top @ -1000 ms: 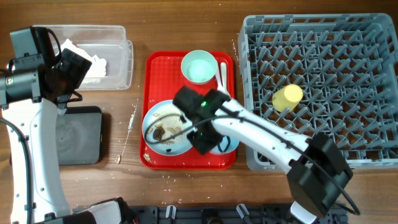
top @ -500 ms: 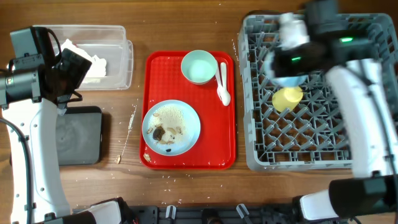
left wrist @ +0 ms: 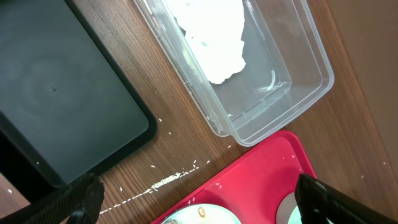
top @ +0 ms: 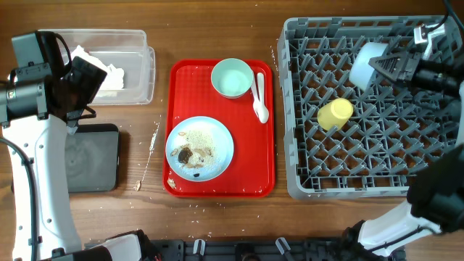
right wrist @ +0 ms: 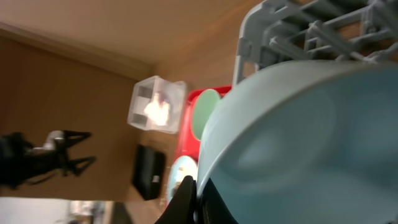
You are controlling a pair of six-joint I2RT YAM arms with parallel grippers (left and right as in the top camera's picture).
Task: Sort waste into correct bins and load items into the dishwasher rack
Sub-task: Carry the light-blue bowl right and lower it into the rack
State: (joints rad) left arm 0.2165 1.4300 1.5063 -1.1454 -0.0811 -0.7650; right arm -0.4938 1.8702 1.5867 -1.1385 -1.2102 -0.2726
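Your right end effector [top: 395, 67] is pinched shut on the thin rim of a smooth, round pale blue-green bowl [top: 365, 62], which hangs tipped on edge above the large square grey plastic rack [top: 293, 145]. That rack, a lattice of upright pegs, sits just right of the red plastic serving tray [top: 172, 109]. In the right wrist view the bowl's glossy hollow fills the frame, with the dark fingertips [right wrist: 186, 202] gripping its lip. A small yellow cup [top: 335, 114] lies tipped among the pegs, right of the tray. On the tray you have a second pale blue-green bowl [top: 232, 77] upright at the far end and a white plastic spoon [top: 259, 98] just beside it. A round light blue plate [top: 199, 148] sits at the near end, carrying lumpy brown scraps [top: 190, 154] and rice-like crumbs. Left of the tray's far end, the clear rectangular plastic box [top: 148, 72] holds a crumpled white paper napkin [top: 110, 74]. The flat matte black rectangular tray [top: 90, 156] lies left of the tray's near end. Your left end effector [left wrist: 199, 205] hangs spread wide, holding nothing, above the wood-grain table [top: 217, 29] left of the tray.
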